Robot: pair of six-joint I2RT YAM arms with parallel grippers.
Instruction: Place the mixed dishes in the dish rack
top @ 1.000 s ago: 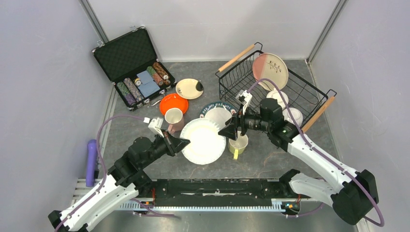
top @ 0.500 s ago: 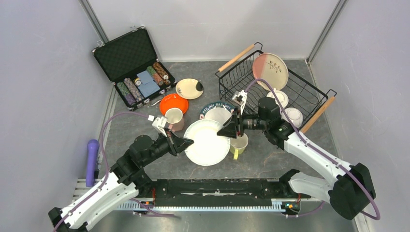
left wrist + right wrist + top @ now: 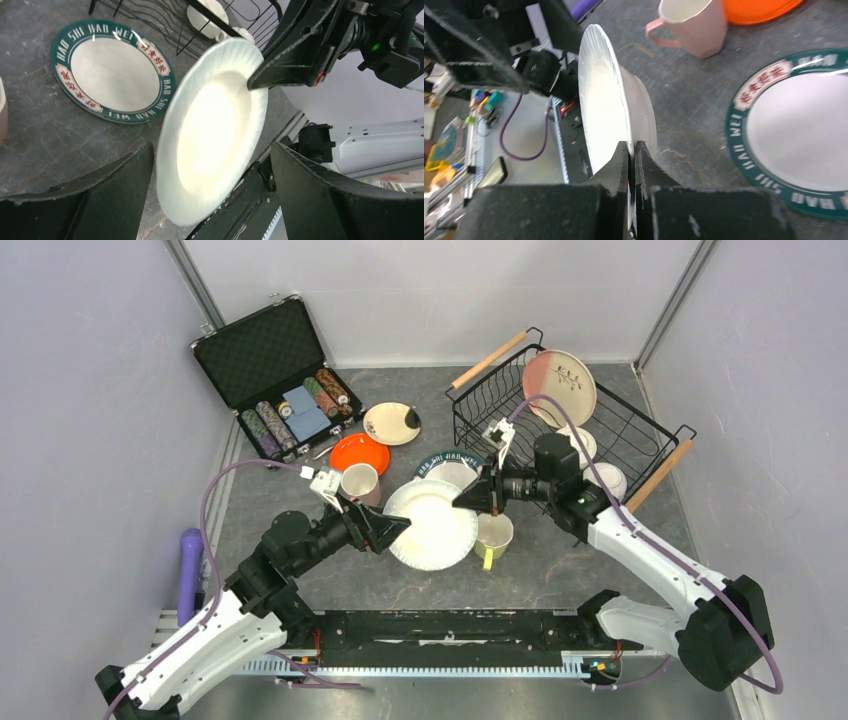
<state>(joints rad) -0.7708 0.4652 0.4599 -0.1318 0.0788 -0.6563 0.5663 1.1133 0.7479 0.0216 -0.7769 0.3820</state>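
Observation:
The white plate (image 3: 432, 525) (image 3: 215, 130) (image 3: 599, 95) hangs tilted above the table between both arms. My right gripper (image 3: 464, 502) (image 3: 631, 147) is shut on its right rim. My left gripper (image 3: 397, 528) (image 3: 212, 150) is open, a finger on each side of the plate's left edge, not touching. The black wire dish rack (image 3: 640, 440) at the back right holds a pink-cream plate (image 3: 560, 385) and white pieces (image 3: 578, 443). On the table lie a teal-rimmed plate (image 3: 450, 472), pink mug (image 3: 360, 485), orange plate (image 3: 358, 453), spotted cream plate (image 3: 390, 423) and yellow-green mug (image 3: 492, 537).
An open black case (image 3: 275, 370) with chips and a blue box stands at the back left. A purple object (image 3: 189, 570) lies by the left wall. The rack's wooden handles (image 3: 488, 360) stick out at its ends.
My left gripper has opened and let go of the white plate. My right gripper has shut on the plate's opposite rim, and the plate has shifted slightly away from the bases.

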